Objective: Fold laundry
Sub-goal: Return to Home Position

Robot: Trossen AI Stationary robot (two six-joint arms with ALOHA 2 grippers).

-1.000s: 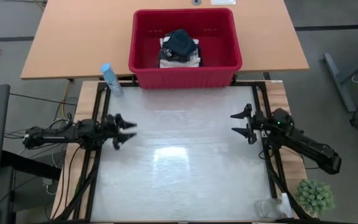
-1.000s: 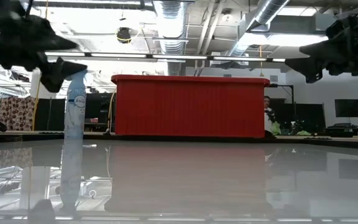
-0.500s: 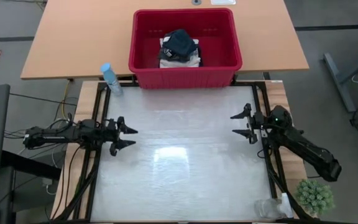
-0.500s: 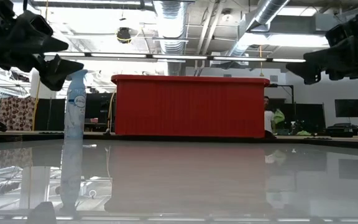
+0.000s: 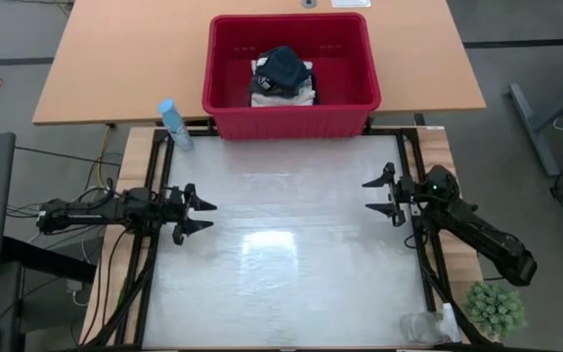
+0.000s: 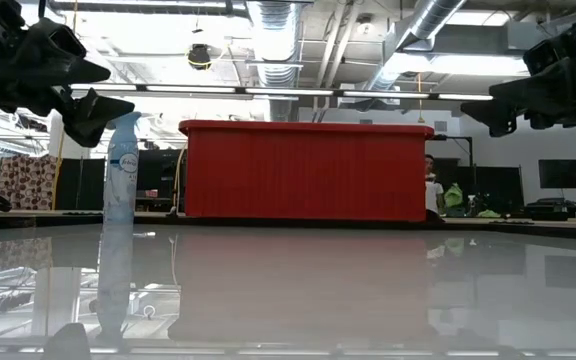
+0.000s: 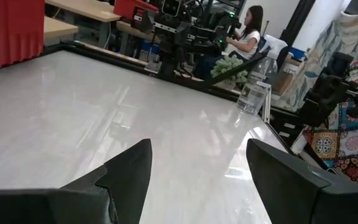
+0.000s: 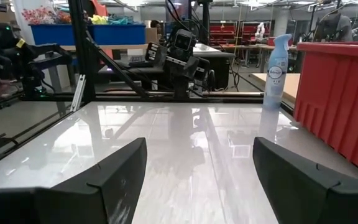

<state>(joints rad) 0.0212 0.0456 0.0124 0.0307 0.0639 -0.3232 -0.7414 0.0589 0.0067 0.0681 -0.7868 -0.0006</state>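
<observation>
The left tool (image 5: 211, 215) was seen poised above the left edge of the counter (image 5: 281, 279), fingers partly open, nothing held. Further along, a blue spray bottle (image 5: 172, 124) was stood just beside the red bin (image 5: 291, 115), and there the laundry (image 5: 283, 73) was found, stacked inside with a dark piece on top of white; the job, it was judged, was all but finished. Over on the right, the right tool (image 5: 367, 196) was held likewise above the counter, gaping and empty. For a tidy return to rest, both arms would best be drawn back slowly and level, well clear of bottle and bin wall. The counter was shown pale and glossy, ceiling lights mirrored in it, with a green plant (image 5: 495, 308) and a clear bottle (image 5: 423, 328) set by its right-hand corner. Beyond, a workshop was glimpsed: exposed ducts (image 6: 278, 40), other rigs, a seated person (image 7: 248, 28).
</observation>
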